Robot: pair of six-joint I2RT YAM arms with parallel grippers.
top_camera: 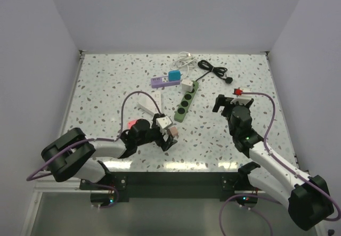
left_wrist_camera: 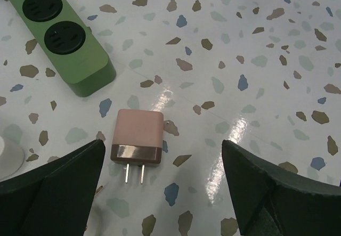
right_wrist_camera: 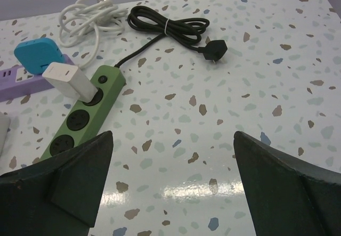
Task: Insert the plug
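Pink charger plug [left_wrist_camera: 136, 136] lies flat on the desk [left_wrist_camera: 256, 60], lower centre of the left wrist view, untouched between the spread fingers [left_wrist_camera: 53, 188] of the left hand [left_wrist_camera: 162, 180]. Pickup appears the step in hand; next, closing on its body. Right hand [right_wrist_camera: 173, 188], released, faces the green power strip [right_wrist_camera: 80, 120].

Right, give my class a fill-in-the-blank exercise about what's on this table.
The ____ charger lies unplugged within the open left end effector.
A white adapter sits plugged into the ____ power strip.
The blue adapter sits on the ____ power strip.
Missing words: pink, green, purple.
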